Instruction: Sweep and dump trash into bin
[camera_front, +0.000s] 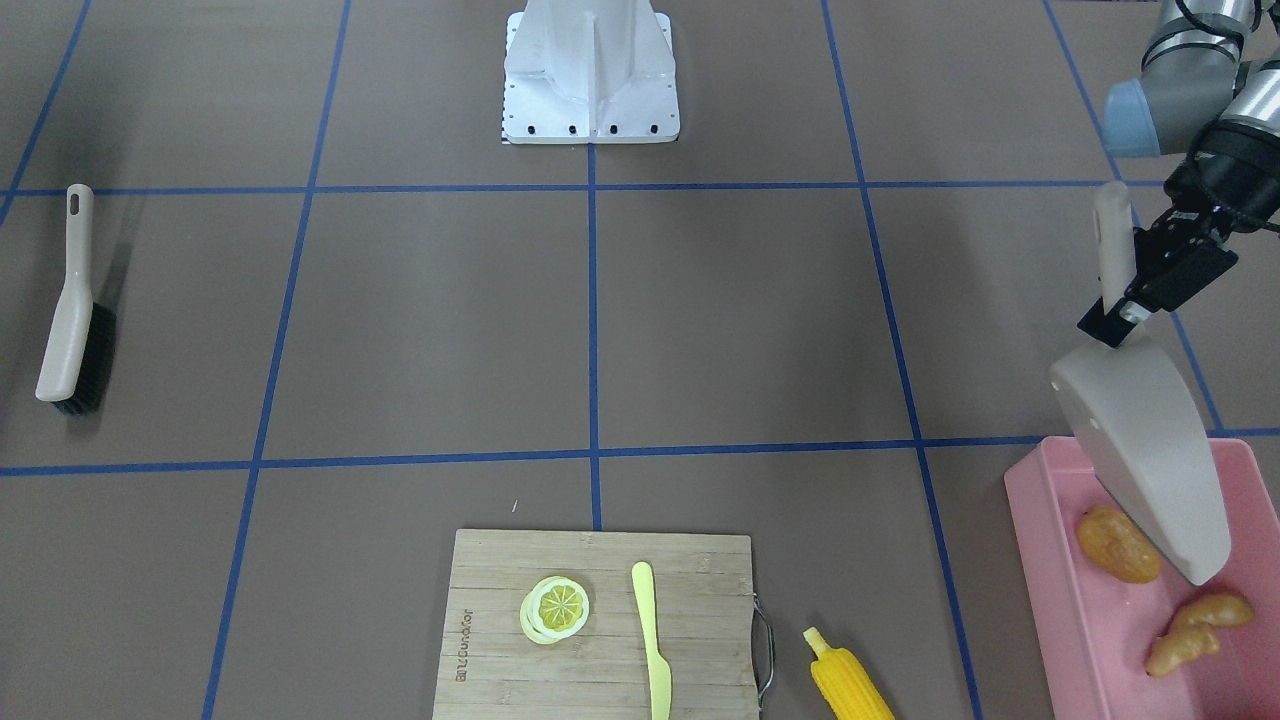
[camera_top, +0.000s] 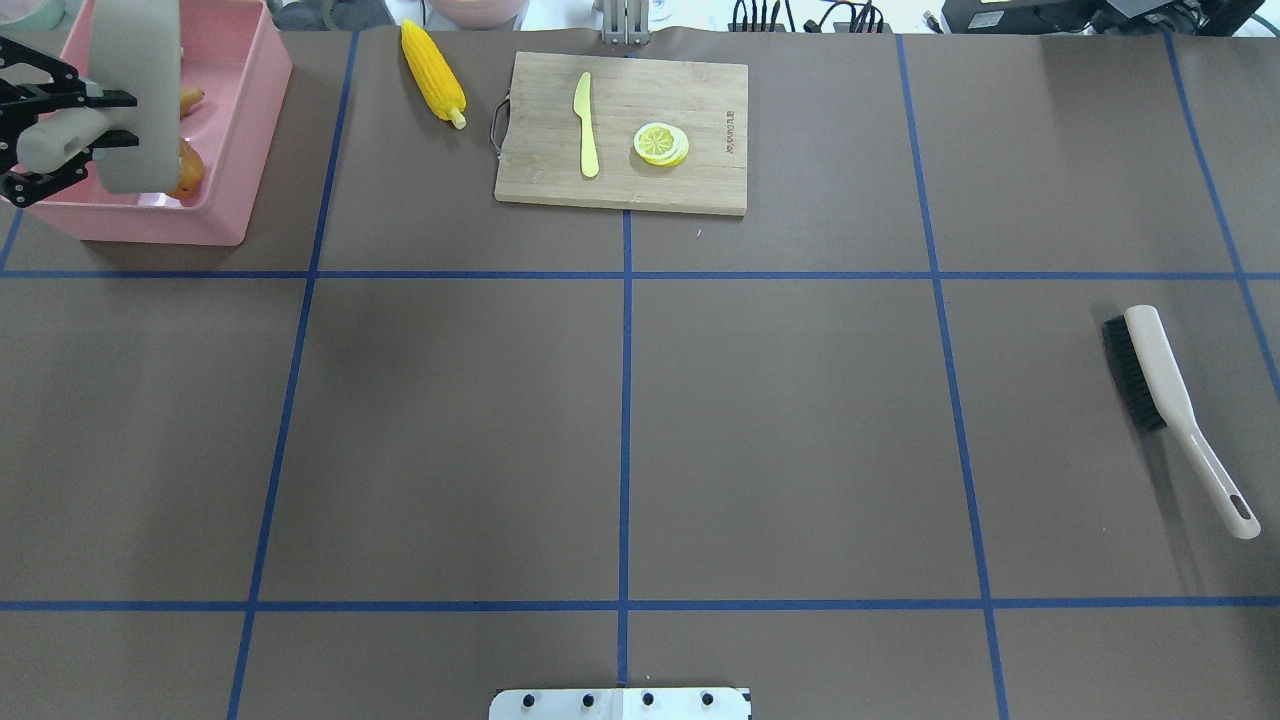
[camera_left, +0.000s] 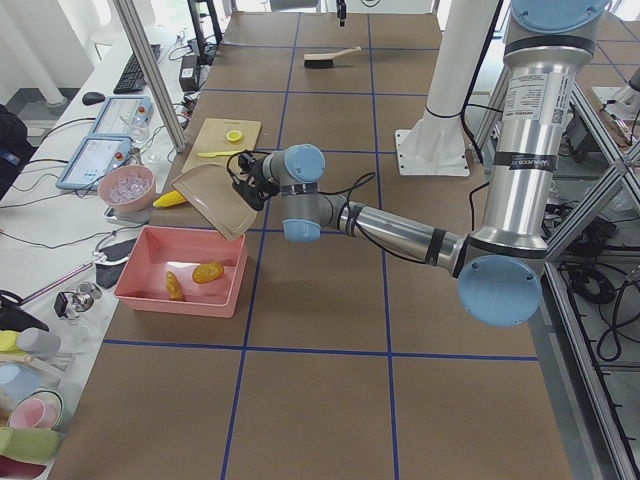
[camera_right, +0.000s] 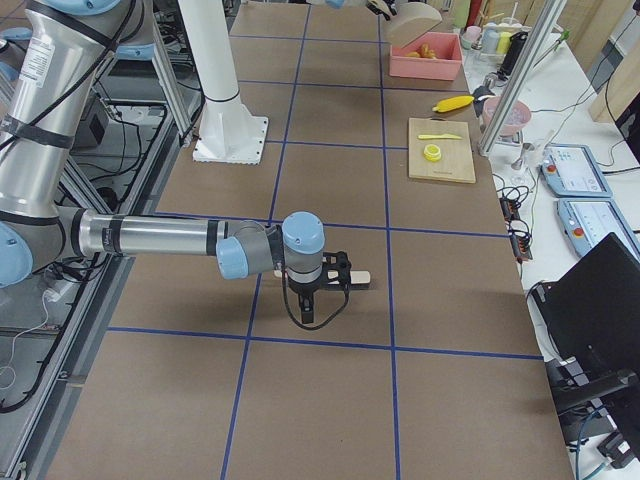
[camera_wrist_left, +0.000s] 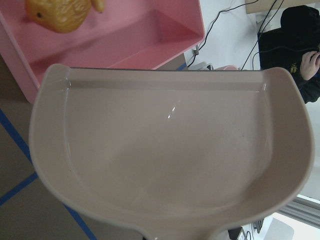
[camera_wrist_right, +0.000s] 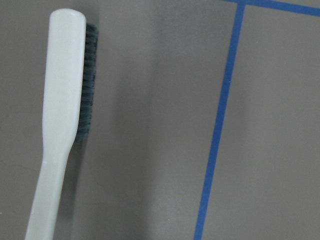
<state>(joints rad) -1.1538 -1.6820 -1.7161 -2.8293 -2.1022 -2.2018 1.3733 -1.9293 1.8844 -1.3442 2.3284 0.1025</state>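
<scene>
The bin (camera_front: 1030, 520) sits at the far left corner of the counter (camera_top: 780, 440), close to its edge. The broad middle of the counter lies open between the bin and the brush (camera_front: 68, 300), which is far off on the right side. The left arm is bent (elbow out to the side). Its gripper (camera_front: 1128, 315) is clamped on the handle of the dustpan (camera_front: 1150, 450), which is tipped steeply with its lip down over the bin. The potato (camera_front: 1117, 545) and ginger (camera_front: 1197, 628) lie inside the bin, just by that lip. The corn (camera_front: 850, 685) lies on the counter outside, between the bin and the board (camera_front: 500, 620), well apart from the gripper. The right gripper (camera_right: 306, 305) hangs above the brush; its jaws are fully parted.
</scene>
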